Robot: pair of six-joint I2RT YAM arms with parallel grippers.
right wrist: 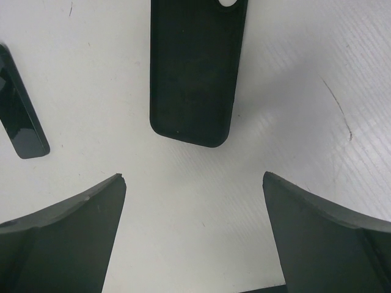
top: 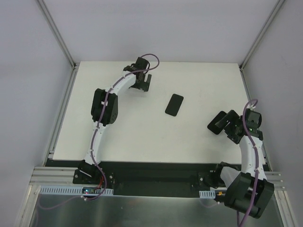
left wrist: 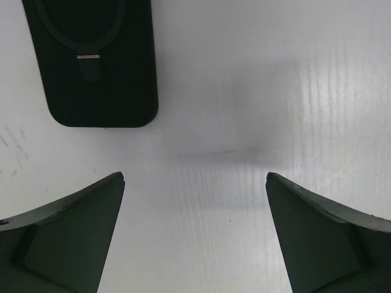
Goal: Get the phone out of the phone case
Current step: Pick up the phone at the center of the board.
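The empty black phone case (right wrist: 197, 73) lies flat just ahead of my right gripper (right wrist: 194, 177), which is open and holds nothing. The table shows through the case's camera cut-out at the far end. The case sits at the right of the table (top: 216, 124), by the right gripper (top: 228, 126). The black phone (top: 174, 104) lies apart from the case in the middle of the table. Its glossy edge shows in the right wrist view (right wrist: 19, 119). My left gripper (top: 145, 84) is open and empty at the back. The phone (left wrist: 98, 61), showing an oval ring and a small tab, lies to the right of the left gripper (left wrist: 194, 177).
The white table (top: 142, 137) is fenced by a metal frame with grey walls on the left, right and back. Faint scratches mark the surface near the case (right wrist: 337, 110). Both arm bases stand on the black rail at the near edge.
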